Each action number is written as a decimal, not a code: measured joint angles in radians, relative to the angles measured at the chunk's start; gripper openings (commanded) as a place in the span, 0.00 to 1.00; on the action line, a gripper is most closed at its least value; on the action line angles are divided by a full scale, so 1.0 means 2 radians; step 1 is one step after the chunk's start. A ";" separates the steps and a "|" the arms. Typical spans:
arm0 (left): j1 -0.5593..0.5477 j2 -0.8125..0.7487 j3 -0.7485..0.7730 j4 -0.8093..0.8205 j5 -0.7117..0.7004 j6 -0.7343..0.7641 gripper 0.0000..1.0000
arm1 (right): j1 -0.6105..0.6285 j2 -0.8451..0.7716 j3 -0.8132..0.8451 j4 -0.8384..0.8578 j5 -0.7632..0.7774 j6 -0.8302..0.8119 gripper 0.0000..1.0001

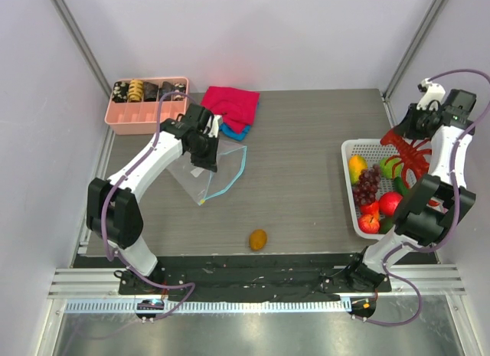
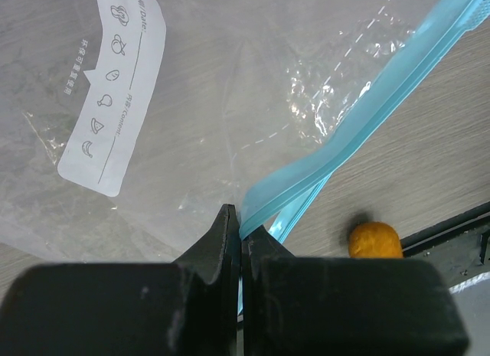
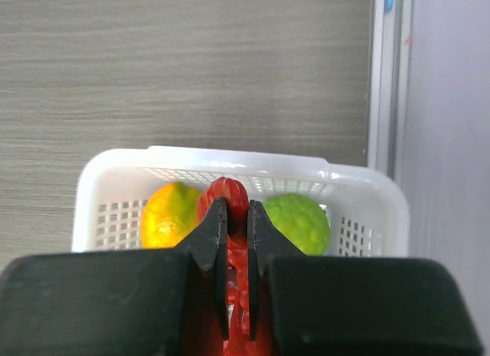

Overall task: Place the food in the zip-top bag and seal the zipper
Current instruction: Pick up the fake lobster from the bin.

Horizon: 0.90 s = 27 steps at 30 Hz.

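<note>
Grey wood table [image 1: 306,134] | L gripper [image 2: 241,220] clamped on zipper [image 2: 367,119] of zip-top bag [image 1: 222,168] | R gripper [image 3: 237,212] clamped on lobster [image 3: 228,189] over basket [image 3: 230,158] | bag looks empty, unsealed

walls [image 1: 253,34]: plain pale lilac — three sides | table [image 1: 306,134]: grey wood-grain | near edge: aluminium rails [image 1: 253,281]

The zip-top bag [image 1: 218,171] is clear and floppy, with a white printed label, and lies on the table [image 1: 306,134] left of centre. The zipper [image 2: 367,119], a teal-blue strip, is pinched in the left gripper [image 2: 239,218]; its two halves appear parted. The red lobster [image 3: 228,194] is clamped in the right gripper [image 3: 237,210] above the white basket [image 3: 230,161]. A yellow fruit [image 3: 170,216], a green fruit [image 3: 298,222], dark grapes [image 1: 367,185] and red fruits [image 1: 390,203] lie in that basket. One orange fruit [image 1: 258,240] lies alone near the table's front edge.
</note>
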 measured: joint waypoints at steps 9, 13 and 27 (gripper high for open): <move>0.000 0.000 0.000 0.000 0.006 0.000 0.00 | 0.000 -0.024 0.024 -0.056 -0.045 -0.004 0.01; 0.000 0.000 0.000 0.001 0.010 0.000 0.00 | 0.006 -0.034 0.024 -0.080 -0.095 -0.004 0.01; 0.000 0.000 0.000 0.001 0.015 0.001 0.00 | 0.097 0.028 0.004 -0.096 -0.171 -0.010 0.58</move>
